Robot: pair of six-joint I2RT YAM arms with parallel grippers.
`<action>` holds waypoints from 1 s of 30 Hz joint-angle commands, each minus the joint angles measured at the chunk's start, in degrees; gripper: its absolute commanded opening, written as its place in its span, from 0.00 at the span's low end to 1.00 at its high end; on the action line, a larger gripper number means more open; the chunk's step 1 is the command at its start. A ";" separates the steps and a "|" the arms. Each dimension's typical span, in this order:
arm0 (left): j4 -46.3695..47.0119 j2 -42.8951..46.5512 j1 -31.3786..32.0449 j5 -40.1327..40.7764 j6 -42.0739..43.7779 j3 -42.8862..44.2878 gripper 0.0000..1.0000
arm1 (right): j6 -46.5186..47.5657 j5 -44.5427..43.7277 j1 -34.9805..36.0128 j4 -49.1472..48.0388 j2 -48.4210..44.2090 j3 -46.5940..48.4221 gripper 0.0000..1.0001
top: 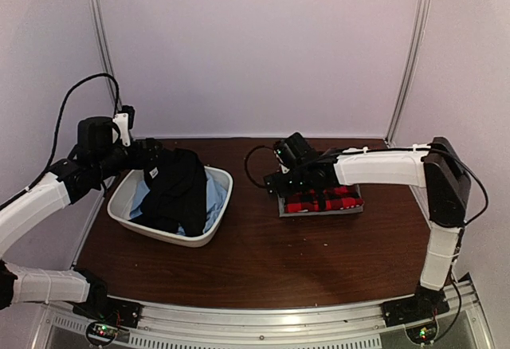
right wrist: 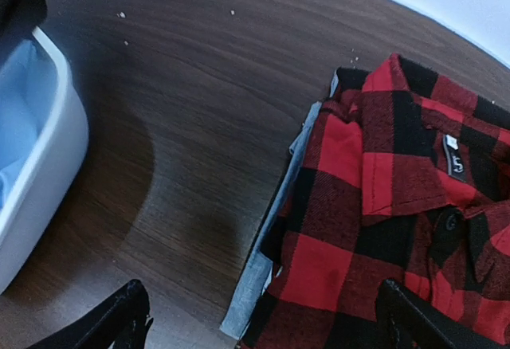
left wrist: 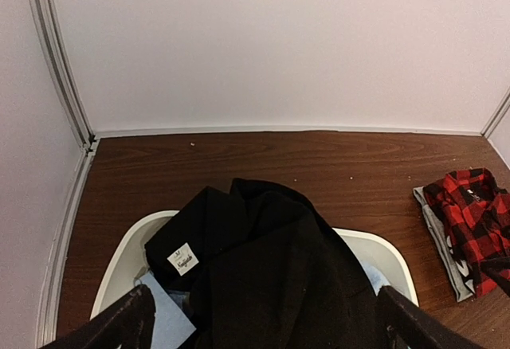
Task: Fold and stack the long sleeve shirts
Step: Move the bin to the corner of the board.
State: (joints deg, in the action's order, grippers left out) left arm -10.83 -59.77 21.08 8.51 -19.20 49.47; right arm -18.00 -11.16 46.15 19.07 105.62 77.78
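A black shirt (top: 175,190) with a white neck label (left wrist: 183,259) is heaped in a white basin (top: 119,209), over light blue cloth (left wrist: 167,325). My left gripper (top: 151,162) hovers open above the basin's far left side, and its fingers (left wrist: 115,325) straddle the black shirt (left wrist: 271,269) without touching it. A red-and-black plaid shirt (top: 323,200) lies folded on a folded pale blue-grey garment (right wrist: 267,261) at the table's right. My right gripper (top: 279,182) hangs open over that stack's left edge. Its fingers (right wrist: 119,321) are clear of the plaid shirt (right wrist: 382,229).
The dark wooden table (top: 263,261) is enclosed by white walls at the back and sides, with metal posts (top: 100,38) in the corners. The basin's rim (right wrist: 48,166) lies left of the right gripper. A black cable (top: 68,110) loops above the left arm.
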 commanded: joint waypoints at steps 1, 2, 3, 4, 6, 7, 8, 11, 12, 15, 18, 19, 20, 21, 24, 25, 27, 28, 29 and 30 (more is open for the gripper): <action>1.29 0.17 -0.34 -0.82 -0.05 0.57 0.98 | -1.75 -6.30 0.33 7.19 10.15 6.86 0.99; 1.22 0.17 -0.34 -0.87 -0.01 0.65 0.98 | -1.63 -7.09 0.08 8.74 12.26 8.15 0.98; 1.19 0.25 -0.34 -0.87 0.10 0.67 0.98 | -1.54 -7.65 -0.40 9.87 13.94 8.97 0.97; 1.03 0.26 -0.34 -0.87 0.13 0.73 0.98 | -1.44 -8.03 -0.94 10.82 15.03 9.28 0.96; 0.90 0.48 -0.34 -0.84 0.20 0.74 0.98 | -1.51 -8.67 -2.74 11.75 15.64 8.43 0.94; 0.91 0.51 -0.34 -0.70 0.17 0.76 0.98 | -1.44 -8.62 -3.73 11.78 15.38 7.54 0.92; 0.93 0.57 -0.34 -0.80 0.21 0.76 0.98 | -1.23 -8.55 -4.71 11.59 14.63 6.19 0.91; 0.92 0.53 -0.34 -1.01 0.17 0.82 0.98 | 0.35 -8.21 -8.22 10.71 12.49 2.06 0.89; 0.90 0.48 -0.34 -1.04 0.20 0.81 0.98 | 0.89 -7.92 -9.52 10.04 11.75 0.87 0.88; 0.94 0.36 -0.34 -0.99 0.13 0.80 0.98 | 4.07 -7.04 -13.42 8.90 10.71 -1.19 0.86; 0.90 0.23 -0.38 -0.83 0.12 0.72 0.98 | 7.39 -6.46 -17.51 7.18 10.92 -1.51 0.85; 0.90 0.22 -0.34 -0.72 0.05 0.74 0.98 | 8.41 -6.17 -18.72 7.16 11.45 -0.72 0.84; 0.92 0.17 -0.34 -0.76 0.00 0.73 0.98 | 9.66 -5.73 -19.74 6.68 11.97 -0.06 0.84; 0.97 0.02 -0.34 -0.75 -0.03 0.76 0.98 | 11.20 -5.54 -20.97 5.78 12.66 0.46 0.84; 0.99 -0.62 -0.34 -0.91 -0.18 1.08 0.98 | 15.28 -6.58 -23.29 4.47 15.39 3.25 0.84; 0.99 -0.88 -0.34 -1.03 -0.14 1.11 0.98 | 16.21 -7.62 -23.92 4.59 16.37 4.22 0.84; 0.99 -1.27 -0.34 -1.28 -0.15 1.31 0.98 | 17.20 -9.39 -24.85 5.09 17.06 5.34 0.85; 0.94 -1.43 -0.34 -1.38 -0.10 1.41 0.98 | 17.27 -9.48 -25.03 5.10 16.49 5.22 0.86; 0.87 -1.48 -0.34 -1.39 -0.05 1.46 0.98 | 17.26 -9.80 -25.08 4.46 15.37 4.17 0.88; 0.79 -1.55 -0.34 -1.25 -0.05 1.49 0.98 | 16.98 -10.07 -25.09 3.84 13.77 2.86 0.90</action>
State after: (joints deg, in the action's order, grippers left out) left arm -11.22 -60.77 21.08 7.75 -19.20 49.50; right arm -3.97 -18.04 21.67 22.44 120.38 82.50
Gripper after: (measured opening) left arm 0.976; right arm 0.873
